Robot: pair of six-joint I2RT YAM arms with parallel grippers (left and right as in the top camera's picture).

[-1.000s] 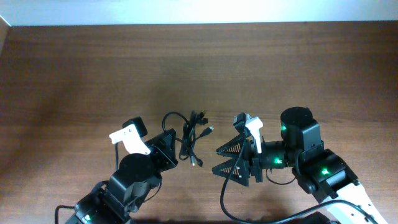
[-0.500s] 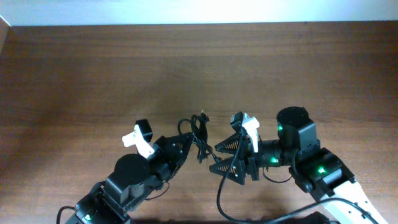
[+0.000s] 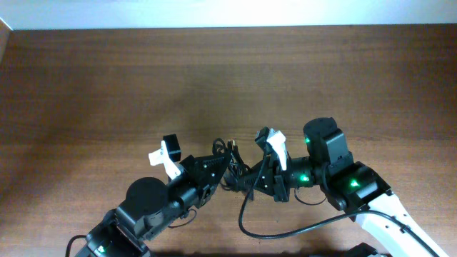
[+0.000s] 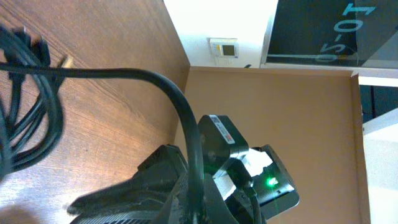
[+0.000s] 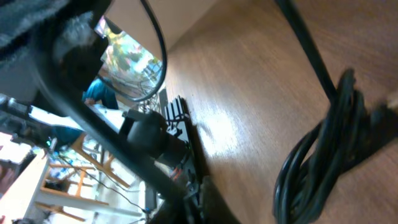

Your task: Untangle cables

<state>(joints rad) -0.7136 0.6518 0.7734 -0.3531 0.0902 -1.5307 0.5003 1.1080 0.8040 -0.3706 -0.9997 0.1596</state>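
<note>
Brown wood-grain desk (image 3: 107,86) lies under both arms, which lean in from the near edge and meet tip to tip near its middle. The left arm (image 3: 146,203) has its left pincer (image 3: 218,165) closed, apparently pinching the cables (image 3: 230,151), probably to anchor the knot. The right arm (image 3: 343,178) sets its right pincer (image 3: 251,175), also closed, against the bundle's opposite side, likely to draw one strand away. Whether it truly has one I cannot tell. The cables sit as a small black tangle between both tips.
</note>
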